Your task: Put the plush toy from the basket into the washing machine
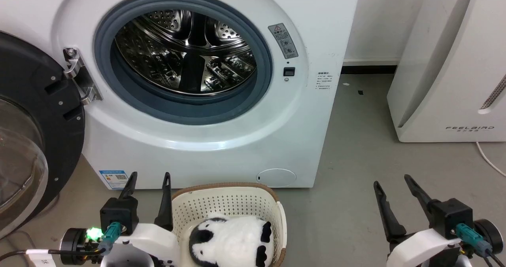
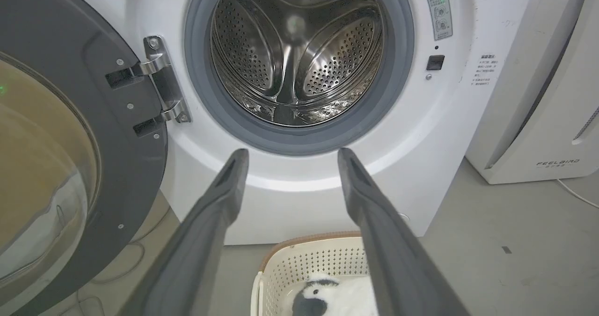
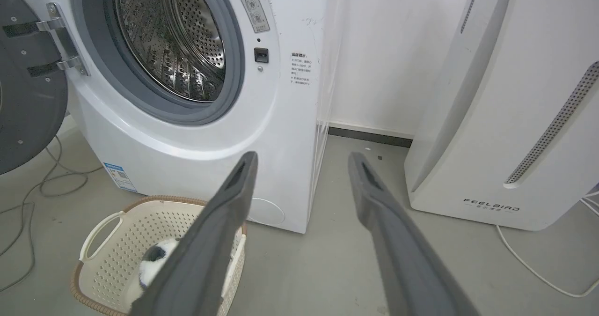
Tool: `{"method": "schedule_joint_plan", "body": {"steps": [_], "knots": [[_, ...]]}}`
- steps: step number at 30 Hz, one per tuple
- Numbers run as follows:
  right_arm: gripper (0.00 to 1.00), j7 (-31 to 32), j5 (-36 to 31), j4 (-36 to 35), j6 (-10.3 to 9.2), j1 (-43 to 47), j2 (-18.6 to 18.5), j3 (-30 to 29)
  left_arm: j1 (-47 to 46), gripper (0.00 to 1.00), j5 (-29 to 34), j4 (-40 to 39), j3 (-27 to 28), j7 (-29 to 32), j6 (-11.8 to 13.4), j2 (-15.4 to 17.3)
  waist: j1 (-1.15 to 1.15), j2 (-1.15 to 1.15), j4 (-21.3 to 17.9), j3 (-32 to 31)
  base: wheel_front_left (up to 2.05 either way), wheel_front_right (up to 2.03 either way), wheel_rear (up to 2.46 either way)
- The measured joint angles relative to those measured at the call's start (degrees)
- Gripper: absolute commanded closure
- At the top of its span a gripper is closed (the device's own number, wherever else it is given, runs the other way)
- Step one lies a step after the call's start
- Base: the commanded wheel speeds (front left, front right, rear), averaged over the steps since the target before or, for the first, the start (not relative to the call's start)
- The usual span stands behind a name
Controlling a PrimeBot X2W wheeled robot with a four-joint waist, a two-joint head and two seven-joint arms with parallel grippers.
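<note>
The plush toy lies in the basket, just right of the left gripper; its long axis runs crosswise, head end toward that gripper; its fingers, and those of the right gripper, stand apart, empty; the washing machine gapes ahead.

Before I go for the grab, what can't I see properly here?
- Plush toy: head view's bottom edge cuts its lower part; a dark finger covers part of it in the right wrist view.
- Basket bottom: hidden under the toy.
- Washing machine labels: print too small to read.
- Door: cut by the head view's left edge.
</note>
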Motion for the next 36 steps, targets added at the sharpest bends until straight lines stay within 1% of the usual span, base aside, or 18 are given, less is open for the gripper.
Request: {"method": "schedule_joint_plan", "body": {"steps": [8, 15, 27, 36], "knots": [[0.0, -0.8, 1.5, -0.3, 0.0, 0.0, 0.0, -0.8, -0.1, 0.0, 0.0, 0.7, -0.8, -0.7, 0.5, 0.0, 0.0, 0.0, -0.1, 0.5, 0.0, 0.0, 0.0], [0.0, -1.8, 3.6, -0.7, 0.0, 0.0, 0.0, -1.5, -2.3, 0.0, 0.0, 4.6, -2.0, -1.9, 0.5, 0.0, 0.0, 0.0, -0.5, 2.3, 0.0, 0.0, 0.0], [0.0, -3.2, 6.3, -1.0, -0.01, -2.0, 0.0, -2.2, -8.3, 0.0, 0.0, 14.2, -3.7, -3.2, 0.1, 0.3, 0.0, 0.0, -2.1, 7.1, 0.0, 0.0, 0.0], [0.0, -4.1, 8.7, -1.5, -0.01, -3.6, 0.0, -2.5, -13.4, 0.0, 0.0, 21.8, -5.2, -3.5, -0.1, 1.7, 0.0, 0.0, -3.8, 11.7, 0.0, 0.0, 0.0]]}}
